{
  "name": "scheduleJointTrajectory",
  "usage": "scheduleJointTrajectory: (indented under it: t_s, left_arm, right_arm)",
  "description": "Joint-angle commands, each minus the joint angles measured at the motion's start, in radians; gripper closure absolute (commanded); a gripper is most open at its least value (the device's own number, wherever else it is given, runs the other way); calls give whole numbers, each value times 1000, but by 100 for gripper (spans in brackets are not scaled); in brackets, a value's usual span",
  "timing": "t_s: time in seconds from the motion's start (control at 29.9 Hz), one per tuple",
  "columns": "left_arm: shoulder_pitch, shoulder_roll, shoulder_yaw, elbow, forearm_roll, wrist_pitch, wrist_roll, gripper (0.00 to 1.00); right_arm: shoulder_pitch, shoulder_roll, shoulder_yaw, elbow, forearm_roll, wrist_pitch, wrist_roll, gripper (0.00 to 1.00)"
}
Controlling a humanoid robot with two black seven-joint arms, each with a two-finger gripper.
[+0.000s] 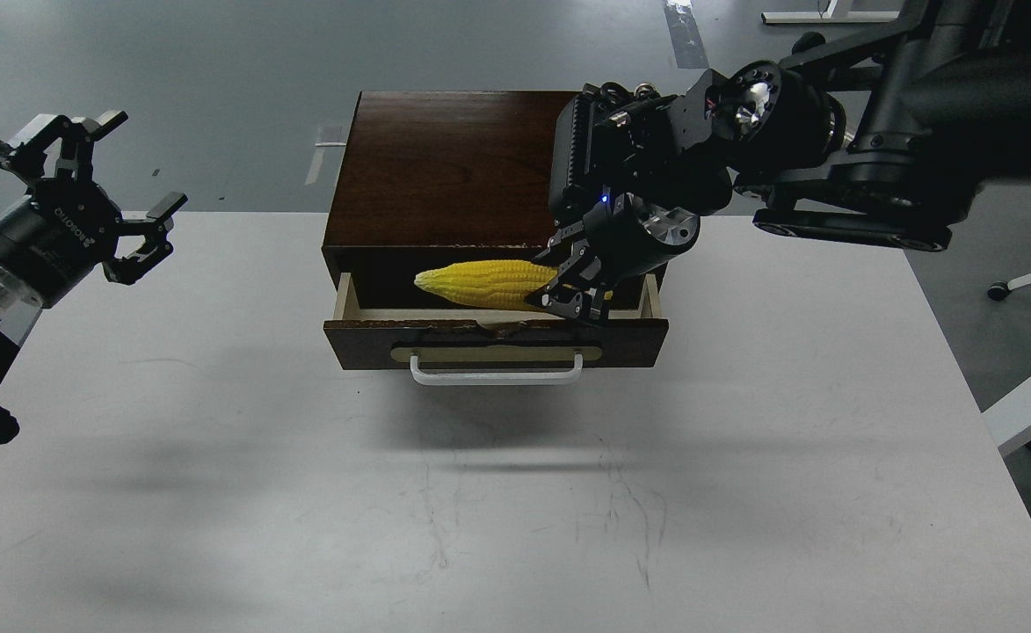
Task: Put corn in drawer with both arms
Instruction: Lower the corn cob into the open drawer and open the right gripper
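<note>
The corn (pixel 484 284) lies nearly level over the open drawer (pixel 494 330), its pointed tip toward the left and its thick end clamped in the right gripper (pixel 575 283), whose 2 fingers close around it from above and below. The drawer is pulled partway out of the dark brown box (pixel 445 167), showing a pale wooden rim, a brass plate and a white bar handle (pixel 496 373) on its front. The box stands at the far edge of the white desk (pixel 515 510). The right arm (pixel 831 149) reaches in from the upper right. Well apart to the left, the left gripper (pixel 106 189) hangs above the desk's left edge with its fingers spread wide, grasping nothing
</note>
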Motion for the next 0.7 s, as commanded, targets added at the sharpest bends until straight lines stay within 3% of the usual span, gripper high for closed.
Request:
scheduleJointTrajectory:
  t_s: [0.0, 0.17, 0.67]
  left_arm:
    - [0, 0, 0, 0, 0, 0, 0, 2]
    - [0, 0, 0, 2, 0, 0, 0, 2]
    - [0, -1, 0, 3, 0, 0, 0, 2]
  right_arm:
    - [0, 0, 0, 0, 0, 0, 0, 57]
    - [0, 0, 0, 1, 0, 2, 0, 49]
    - [0, 0, 0, 0, 0, 0, 0, 48]
